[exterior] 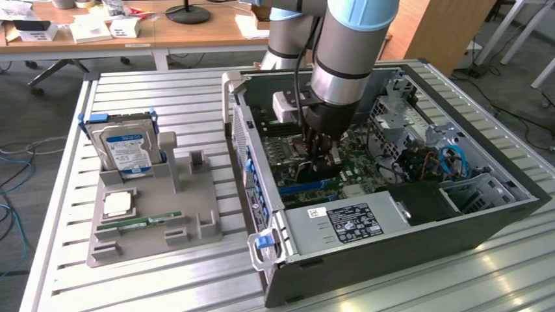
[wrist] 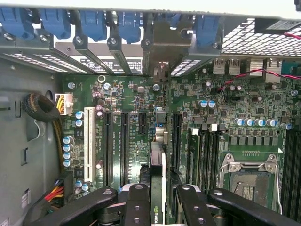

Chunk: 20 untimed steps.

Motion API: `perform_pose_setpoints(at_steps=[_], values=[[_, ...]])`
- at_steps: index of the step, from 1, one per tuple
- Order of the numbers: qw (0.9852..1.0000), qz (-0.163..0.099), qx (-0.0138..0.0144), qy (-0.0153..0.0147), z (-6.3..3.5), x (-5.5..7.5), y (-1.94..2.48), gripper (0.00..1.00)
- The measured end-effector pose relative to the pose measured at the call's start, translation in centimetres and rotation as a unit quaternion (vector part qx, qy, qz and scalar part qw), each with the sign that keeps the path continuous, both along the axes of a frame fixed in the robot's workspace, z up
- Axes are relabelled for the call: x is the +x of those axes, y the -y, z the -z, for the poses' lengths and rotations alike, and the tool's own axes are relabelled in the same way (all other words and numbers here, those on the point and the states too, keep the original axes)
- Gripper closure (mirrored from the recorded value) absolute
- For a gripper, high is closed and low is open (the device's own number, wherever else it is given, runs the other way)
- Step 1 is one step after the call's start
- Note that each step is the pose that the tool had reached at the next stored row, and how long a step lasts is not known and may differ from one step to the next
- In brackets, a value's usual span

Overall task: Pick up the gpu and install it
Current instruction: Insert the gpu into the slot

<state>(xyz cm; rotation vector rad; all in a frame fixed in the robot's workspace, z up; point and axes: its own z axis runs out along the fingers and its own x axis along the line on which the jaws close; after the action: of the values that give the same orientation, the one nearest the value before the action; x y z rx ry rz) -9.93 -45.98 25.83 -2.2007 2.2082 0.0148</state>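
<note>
gpu gripped inside the case

the gripper [exterior: 323, 151] is partly closed, clamped on the gpu [wrist: 158, 169] — the card sits edge-on between its fingers [wrist: 137, 200], low over the motherboard [wrist: 225, 108] slots inside the open case [exterior: 390, 260].

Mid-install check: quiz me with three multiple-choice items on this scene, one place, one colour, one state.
1. The hard drive stands: A in the grey holder beside the case; B inside the case; C on the floor.
2. The clips above the rear card slots are: A red; B blue; C yellow.
3. The end effector is: A open, empty; B shut on the gpu; C shut on a cable.
Answers: 1A, upright in the holder; 2B, blue in the wrist view; 3B, the card stands edge-on between its fingers.
</note>
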Motion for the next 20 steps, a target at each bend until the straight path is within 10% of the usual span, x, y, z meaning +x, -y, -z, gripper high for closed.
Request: perform_pose_setpoints(at_steps=[20], values=[[0.9999, 0.011, 0.0, 0.0001, 0.38, 0.0, 0.0, 0.74]])
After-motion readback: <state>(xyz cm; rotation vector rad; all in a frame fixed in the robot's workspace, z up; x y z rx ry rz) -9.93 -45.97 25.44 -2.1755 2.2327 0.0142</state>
